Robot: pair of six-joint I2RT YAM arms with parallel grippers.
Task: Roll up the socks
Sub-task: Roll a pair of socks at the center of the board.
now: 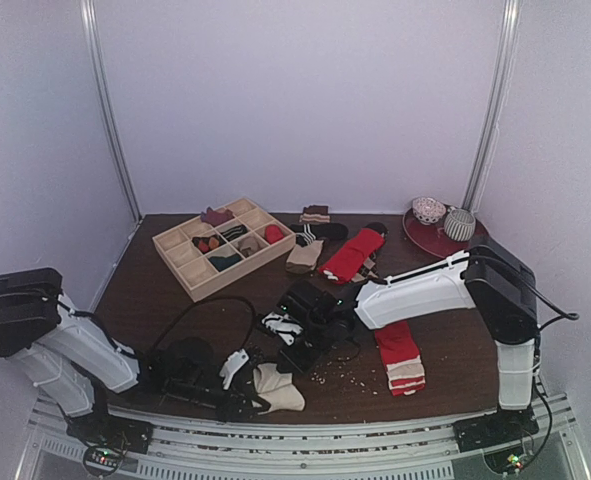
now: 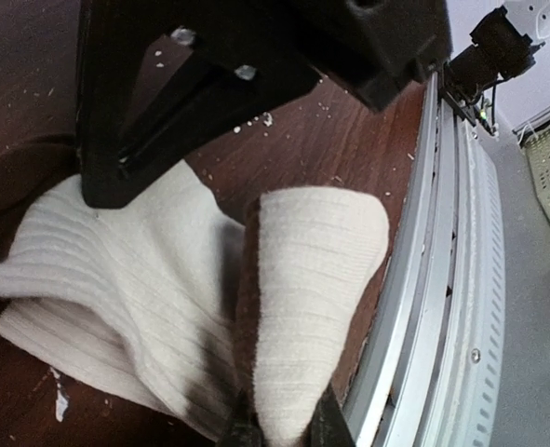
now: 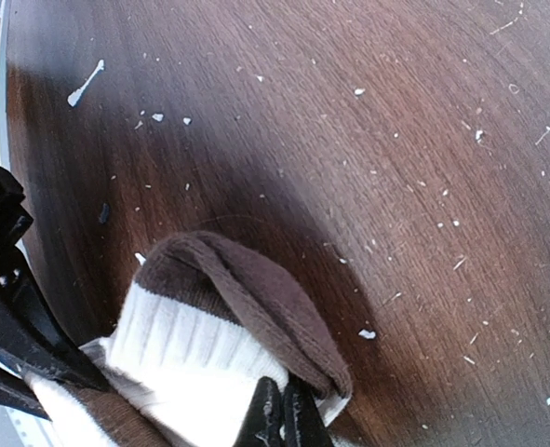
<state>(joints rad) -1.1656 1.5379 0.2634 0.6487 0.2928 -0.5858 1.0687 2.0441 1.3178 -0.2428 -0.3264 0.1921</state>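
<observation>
Closest to me, at the front edge of the dark wooden table (image 1: 455, 375), lies the cream ribbed sock with a brown band (image 1: 280, 390). It sits partly folded, just beside the metal rail (image 2: 442, 307). Both arms meet on it.

The left gripper (image 2: 282, 430) is pinched on a raised fold of the cream fabric. Its fingertips are narrowly parted, with the sock filling the gap. The rest of the sock spreads flat to the left in that wrist view.

The right gripper (image 3: 276, 419) has its fingers almost together, clamping the edge of the brown cuff, which arches up over the white ribbing. Light crumbs are scattered on the wood around it.

To the right, the red sock with a white-striped end (image 1: 400, 357) lies flat below the right forearm, well apart from both grippers and untouched.

A black-and-white striped sock (image 1: 283, 325) lies at the back of the table by the compartment tray. Also at the back are a plain red sock (image 1: 353, 257), a wooden compartment tray (image 1: 246, 272) with small items in it, and a red plate (image 1: 425, 240) carrying two bowls.
</observation>
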